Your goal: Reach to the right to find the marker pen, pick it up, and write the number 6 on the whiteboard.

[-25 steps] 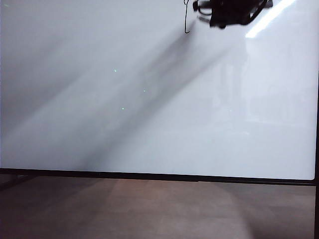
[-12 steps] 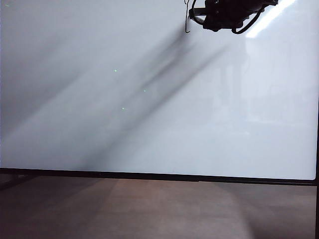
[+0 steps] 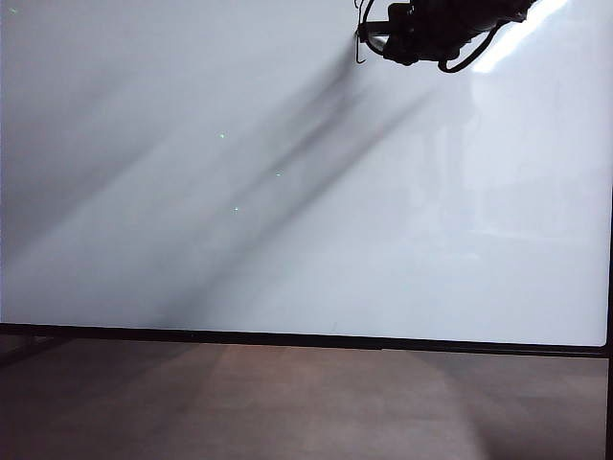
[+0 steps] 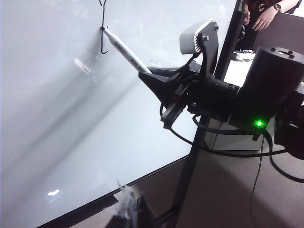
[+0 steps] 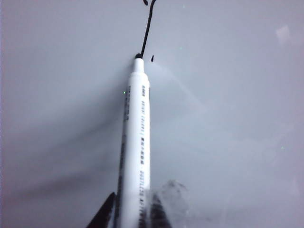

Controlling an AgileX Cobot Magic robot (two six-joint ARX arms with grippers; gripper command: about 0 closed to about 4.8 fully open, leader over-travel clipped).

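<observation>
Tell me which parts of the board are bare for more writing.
The whiteboard is bare from its left edge and bottom frame up to mid-height. Crowded only at top right: the right tool presses the marker pen against the drawn stroke.

The large glossy white whiteboard with thin black frame (image 3: 287, 240) lay bare and unobstructed below and left of the black right gripper (image 4: 145, 76), whose slim white marker pen (image 5: 135, 142) touched it near the top. The left gripper's clear fingertips (image 4: 127, 204) were shut together, low beside the board's black stand post (image 4: 190, 175).

One whiteboard (image 3: 287, 240), one marker pen (image 5: 135, 142), one drawn black stroke (image 4: 102, 35), two robot arms
</observation>
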